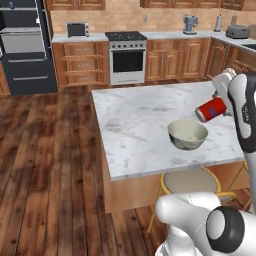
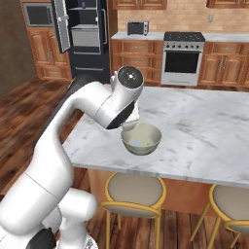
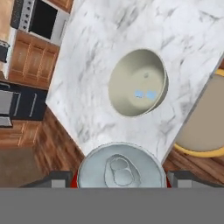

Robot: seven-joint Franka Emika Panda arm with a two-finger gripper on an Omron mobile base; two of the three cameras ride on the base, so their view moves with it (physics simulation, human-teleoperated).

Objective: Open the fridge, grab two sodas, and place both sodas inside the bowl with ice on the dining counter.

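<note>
Jaws stand spread wide and pinch the red soda can (image 1: 211, 109) between them; in the hand view the gripper (image 3: 119, 178) shows a dark finger tip at each side of the can's silver top (image 3: 119, 168), tight against it. Can is tilted, nearly on its side, held in the air above the dining counter (image 1: 135, 130), up and to the right of the bowl (image 1: 187, 134) in the left base view. Not touching the bowl.

Bowl: pale beige-green, upright on the marbled top, near the counter edge over the stools. Inside it two small pale blue patches (image 3: 145, 94), possibly ice; too small to be sure. In the right base view the arm's wrist covers the bowl's far rim (image 2: 141, 138).

Yellow-legged stools (image 2: 133, 193) are tucked under the counter's near edge.

Further out: fridge (image 2: 83, 36) against the back wall, left door swung open (image 2: 61, 24), grey shelves visible inside. Steel-fronted oven range (image 1: 126, 57) sits between wooden cabinets; toaster oven (image 1: 77, 29) on the wall countertop to its left. Dark wood plank floor.
</note>
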